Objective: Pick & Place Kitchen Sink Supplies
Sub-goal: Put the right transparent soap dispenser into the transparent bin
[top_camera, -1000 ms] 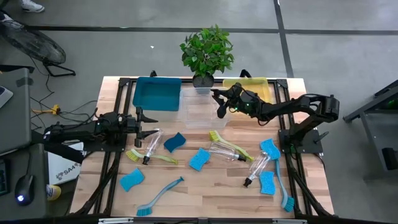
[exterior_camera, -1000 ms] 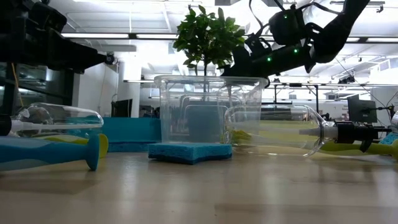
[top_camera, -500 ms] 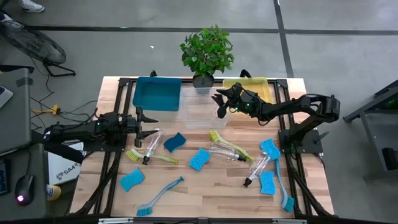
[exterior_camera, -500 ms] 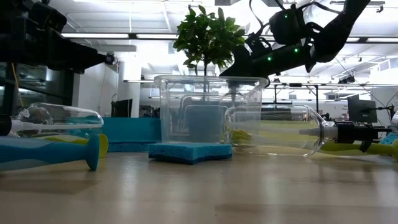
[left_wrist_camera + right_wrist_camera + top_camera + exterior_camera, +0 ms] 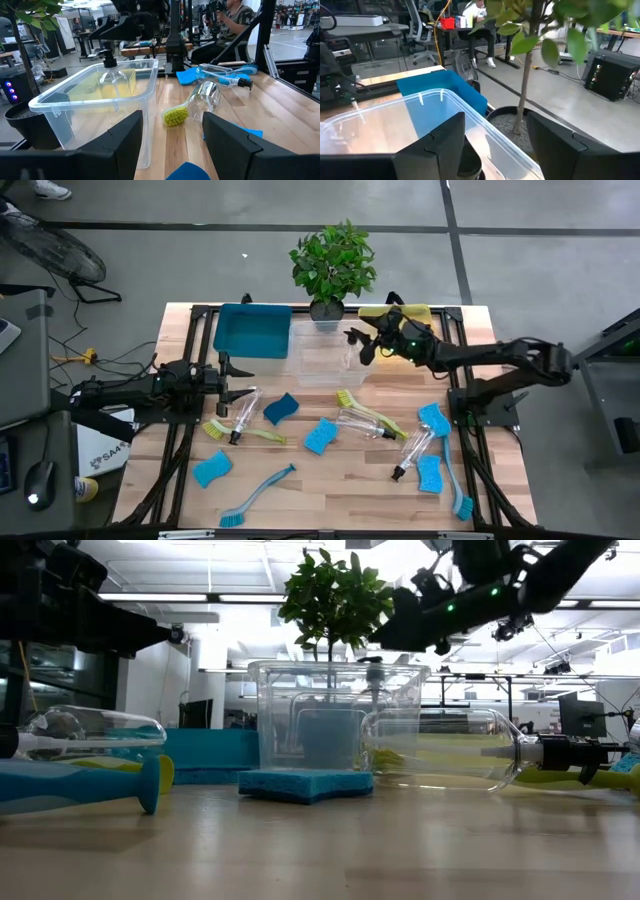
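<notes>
Right gripper: held above the right edge of the clear bin, fingers apart, nothing gripped. One pump bottle is seen standing upright inside the clear bin.

Left gripper: held at the table's left side, fingers apart and empty, just beside a bottle lying on the wood.

Remaining supplies are spread over the table: blue sponges, two more lying bottles, and brushes. The teal bin and yellow bin are set on either side of the clear one, with a potted plant behind.
</notes>
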